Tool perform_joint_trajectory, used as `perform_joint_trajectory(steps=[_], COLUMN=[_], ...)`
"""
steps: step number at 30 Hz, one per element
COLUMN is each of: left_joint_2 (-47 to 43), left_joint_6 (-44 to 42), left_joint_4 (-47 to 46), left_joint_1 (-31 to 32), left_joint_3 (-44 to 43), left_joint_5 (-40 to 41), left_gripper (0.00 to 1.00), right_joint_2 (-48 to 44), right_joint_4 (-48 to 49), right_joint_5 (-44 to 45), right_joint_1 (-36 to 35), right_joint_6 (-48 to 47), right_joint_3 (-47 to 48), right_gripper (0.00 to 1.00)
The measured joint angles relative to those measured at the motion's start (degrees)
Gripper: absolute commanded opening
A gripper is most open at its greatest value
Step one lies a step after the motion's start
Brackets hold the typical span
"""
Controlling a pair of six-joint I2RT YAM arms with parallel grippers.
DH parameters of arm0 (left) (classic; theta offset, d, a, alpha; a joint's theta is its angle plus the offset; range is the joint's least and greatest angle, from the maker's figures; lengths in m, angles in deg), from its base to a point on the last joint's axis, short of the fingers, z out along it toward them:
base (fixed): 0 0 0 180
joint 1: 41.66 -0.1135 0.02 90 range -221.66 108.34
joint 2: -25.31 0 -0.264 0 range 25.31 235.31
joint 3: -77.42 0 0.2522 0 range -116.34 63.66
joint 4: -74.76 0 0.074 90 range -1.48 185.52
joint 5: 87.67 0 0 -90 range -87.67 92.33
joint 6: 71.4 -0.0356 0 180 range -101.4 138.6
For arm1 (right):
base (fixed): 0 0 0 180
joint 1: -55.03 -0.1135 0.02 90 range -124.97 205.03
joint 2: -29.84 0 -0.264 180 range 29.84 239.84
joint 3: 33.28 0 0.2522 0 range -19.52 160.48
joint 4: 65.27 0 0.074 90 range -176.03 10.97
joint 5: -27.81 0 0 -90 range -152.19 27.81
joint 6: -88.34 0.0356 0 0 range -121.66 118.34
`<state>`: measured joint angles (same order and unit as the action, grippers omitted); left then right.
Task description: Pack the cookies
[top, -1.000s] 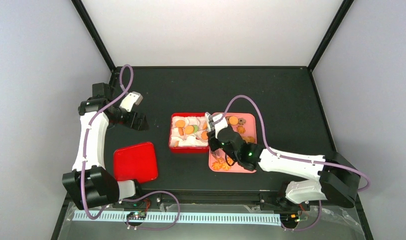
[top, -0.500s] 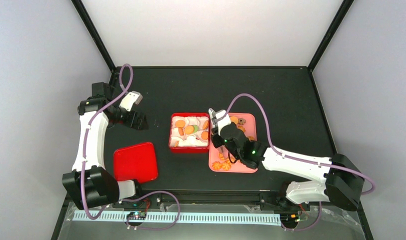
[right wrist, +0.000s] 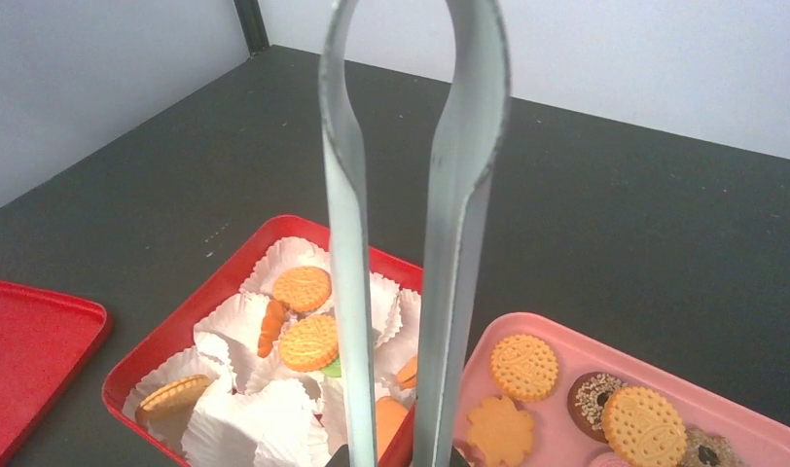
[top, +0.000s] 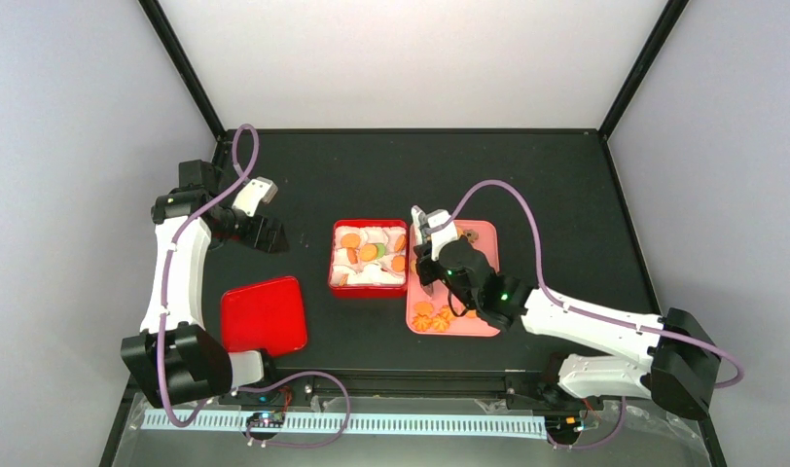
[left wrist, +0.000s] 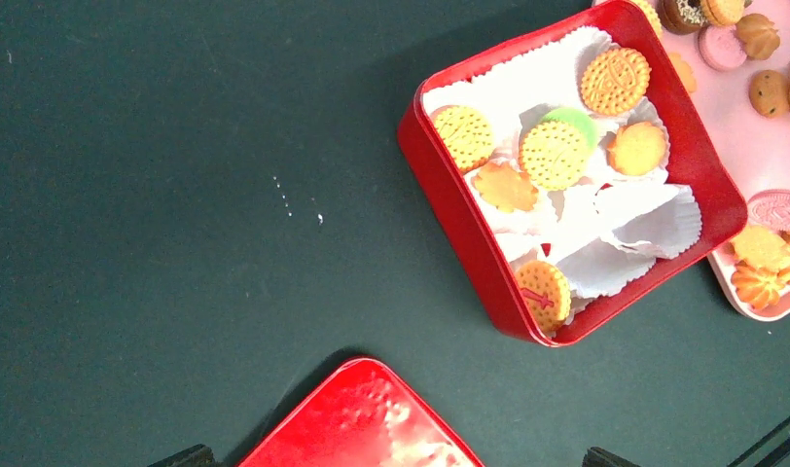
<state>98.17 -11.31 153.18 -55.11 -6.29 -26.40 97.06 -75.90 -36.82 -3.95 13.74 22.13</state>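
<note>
**A:** Where are the cookies (left wrist: 615, 80)?
**B:** Split between two spots. Several sit in the white paper cups (left wrist: 654, 219) inside the red tin (left wrist: 459, 216). Most are golden, and one green one is half under a golden one. The rest lie on the pink tray (left wrist: 771, 151) just right of the tin, a few dark brown ones among them. Some cups hold nothing.
**A:** Right side?
**B:** The right gripper (right wrist: 396, 455) is clamped on the metal tongs (right wrist: 347, 243), up over the seam between tin and tray. The tong blades stand close together with a thin gap between them.
**A:** Left?
**B:** The left gripper (top: 269, 236) has its fingers spread wide. It hangs over the black table (top: 372, 175), left of the tin and well apart from it. The red lid (top: 265, 314) lies flat near the left arm's base, apart from the tin.
</note>
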Motion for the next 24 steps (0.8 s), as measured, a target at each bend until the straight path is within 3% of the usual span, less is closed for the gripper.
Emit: perform_joint_trajectory(steps=[5,12,17,24], left_joint_2=[0.0,0.0,0.0,0.0], left_joint_6=[0.0,0.1,0.1,0.0], left_joint_4=[0.0,0.0,0.0,0.0], left_joint_1=[0.0,0.0,0.0,0.0], left_joint_3=[0.0,0.0,0.0,0.5], left_joint_5=[0.0,0.0,0.0,0.0], left_gripper=[0.99,0.99,0.99,0.99], right_joint_2=[-0.4,0.7,9.2,20.7], right_joint_4=[-2.1,-2.4,0.6,1.0], right_joint_5=[-1.5,-5.3,-8.9,-12.2], right_joint_1=[0.0,0.0,0.0,0.0], right_joint_6=[-0.1,-1.4,-1.6,-0.9], right_joint_3=[1.8,13.0,20.5,22.6], right_gripper=[0.01,0.01,0.01,0.01])
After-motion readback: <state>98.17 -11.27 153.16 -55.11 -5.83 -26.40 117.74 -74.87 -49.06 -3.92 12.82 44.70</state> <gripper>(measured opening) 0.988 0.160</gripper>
